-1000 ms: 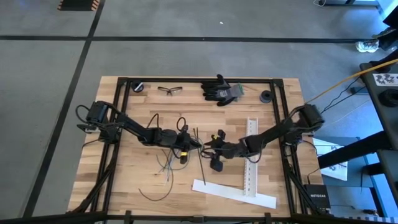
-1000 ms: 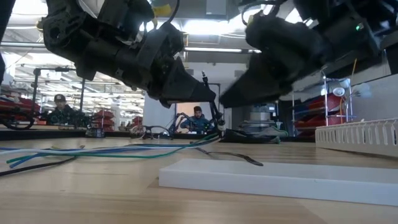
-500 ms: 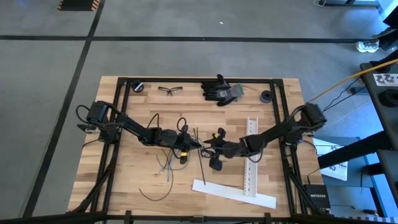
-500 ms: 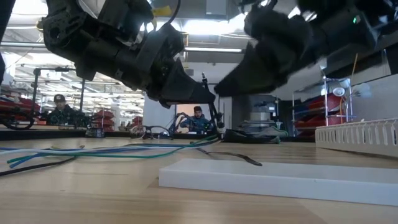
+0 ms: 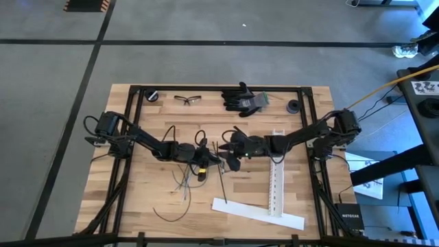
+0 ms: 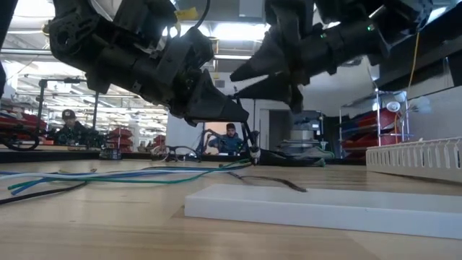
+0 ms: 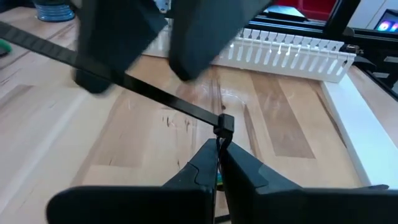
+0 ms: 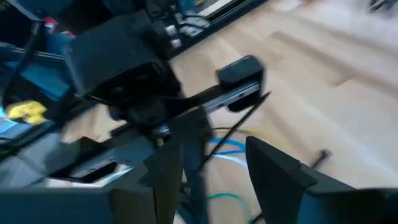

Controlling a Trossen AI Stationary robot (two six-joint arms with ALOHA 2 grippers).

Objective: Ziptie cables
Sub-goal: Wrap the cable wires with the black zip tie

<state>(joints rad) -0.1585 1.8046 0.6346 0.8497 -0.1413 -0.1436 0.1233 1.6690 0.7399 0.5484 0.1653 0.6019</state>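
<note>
High view: the left gripper (image 5: 218, 158) and the right gripper (image 5: 228, 152) are meeting nose to nose near the middle of the wooden tabletop (image 5: 154, 130). The cables (image 5: 184, 180) are lying loose just below the left arm, and a black ziptie (image 5: 223, 182) is lying straight beside them. A white perforated strip and a plain white strip are resting to the right and along the front, and black gloves (image 5: 243, 99) and safety glasses (image 5: 187, 99) are sitting at the far edge.

Low view: both grippers are hanging above the tabletop, and the cables (image 6: 108, 175) are trailing flat across the wood at left. People are sitting in the room behind.

Left wrist view: the left gripper (image 7: 219, 152) is showing its jaws closed, pinching a ziptie (image 7: 146, 93) just below its square head; the strap is running off diagonally, passing between the right gripper's fingers (image 7: 199, 37).

Right wrist view: the right gripper (image 8: 214, 158) is holding its jaws parted, one on each side of the thin strap (image 8: 233, 127); whether they are touching it cannot be told. Blue cables (image 8: 227, 146) are lying on the wood beyond.
</note>
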